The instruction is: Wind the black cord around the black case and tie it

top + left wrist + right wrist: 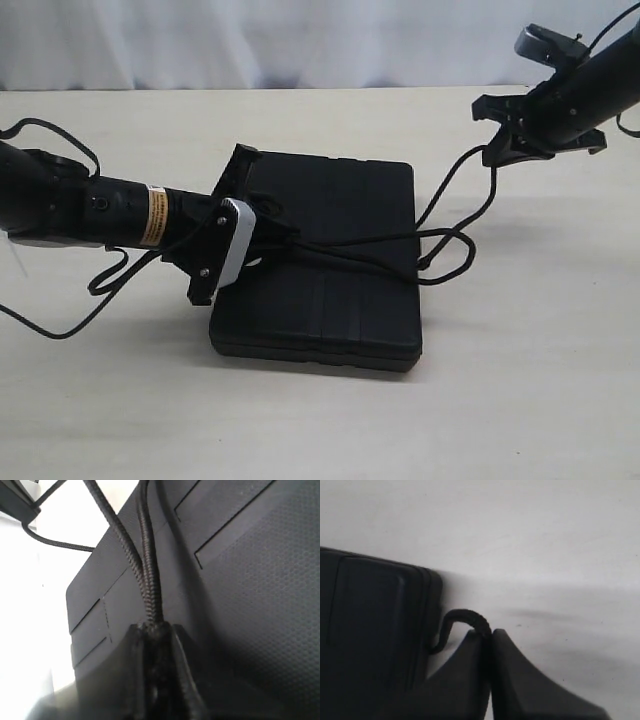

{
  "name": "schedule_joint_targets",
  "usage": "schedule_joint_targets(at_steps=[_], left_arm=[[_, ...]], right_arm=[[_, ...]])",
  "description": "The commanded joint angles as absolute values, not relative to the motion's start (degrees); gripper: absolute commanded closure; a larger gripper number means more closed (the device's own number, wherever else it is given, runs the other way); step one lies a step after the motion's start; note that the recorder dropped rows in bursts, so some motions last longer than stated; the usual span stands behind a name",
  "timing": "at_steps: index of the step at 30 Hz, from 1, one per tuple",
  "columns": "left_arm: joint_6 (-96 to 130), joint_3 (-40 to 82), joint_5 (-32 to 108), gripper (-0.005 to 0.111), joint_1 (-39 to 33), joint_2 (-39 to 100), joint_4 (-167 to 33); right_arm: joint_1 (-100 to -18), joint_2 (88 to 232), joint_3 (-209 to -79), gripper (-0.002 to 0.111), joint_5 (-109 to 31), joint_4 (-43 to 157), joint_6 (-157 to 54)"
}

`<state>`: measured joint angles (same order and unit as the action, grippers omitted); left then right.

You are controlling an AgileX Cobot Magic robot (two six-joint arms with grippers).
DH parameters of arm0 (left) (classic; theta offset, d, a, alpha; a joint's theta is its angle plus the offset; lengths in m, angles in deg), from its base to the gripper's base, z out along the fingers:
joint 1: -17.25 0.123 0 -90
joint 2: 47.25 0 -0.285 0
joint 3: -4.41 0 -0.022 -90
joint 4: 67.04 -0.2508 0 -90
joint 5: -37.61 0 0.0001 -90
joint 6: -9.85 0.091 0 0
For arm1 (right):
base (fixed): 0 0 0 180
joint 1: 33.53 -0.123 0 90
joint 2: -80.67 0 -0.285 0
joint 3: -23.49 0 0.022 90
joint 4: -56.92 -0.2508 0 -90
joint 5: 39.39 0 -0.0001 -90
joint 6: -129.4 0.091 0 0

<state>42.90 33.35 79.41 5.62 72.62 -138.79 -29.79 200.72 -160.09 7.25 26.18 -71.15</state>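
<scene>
Case (340, 300): black, flat on the middle of the table (520, 400).
Cord (444, 185): black, doubled across the case top, looping on the table just beside the case's right edge, then rising.
Left gripper (272, 240): over the case's left part, fingers clenched on the doubled cord.
Right gripper (497, 152): raised beyond the case's far right corner, pinching the cord partway along.

Black cord (350, 241) crosses black case (330, 310) top; table (520, 400) around bare.
</scene>
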Motion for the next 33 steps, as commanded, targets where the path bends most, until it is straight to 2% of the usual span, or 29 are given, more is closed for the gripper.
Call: schedule_joint_targets(at_steps=[1, 6, 18, 27, 29, 33], left_arm=[[42.8, 33.5, 79.6, 0.107, 5.5, 72.5, -136.2], [42.5, 33.5, 80.4, 0.107, 5.5, 72.5, -131.8], [38.0, 33.5, 80.1, 0.107, 5.5, 72.5, -127.5], [37.8, 33.5, 80.0, 0.107, 5.5, 72.5, -126.1], [37.8, 33.5, 80.0, 0.107, 5.5, 72.5, -126.1], [37.4, 33.5, 80.0, 0.107, 5.5, 72.5, -126.1]], right_arm=[[-29.7, 200.5, -160.6, 0.104, 12.7, 22.1, -76.2], [-31.4, 200.5, -160.5, 0.104, 19.0, 19.5, -81.2], [-40.4, 198.6, -159.6, 0.104, 19.3, 19.7, -90.0], [-41.7, 195.4, -159.6, 0.103, 24.4, 28.5, -93.3], [-41.7, 195.4, -159.6, 0.097, 24.5, 29.3, -92.7], [-41.7, 195.4, -159.6, 0.074, 24.4, 29.3, -92.7]])
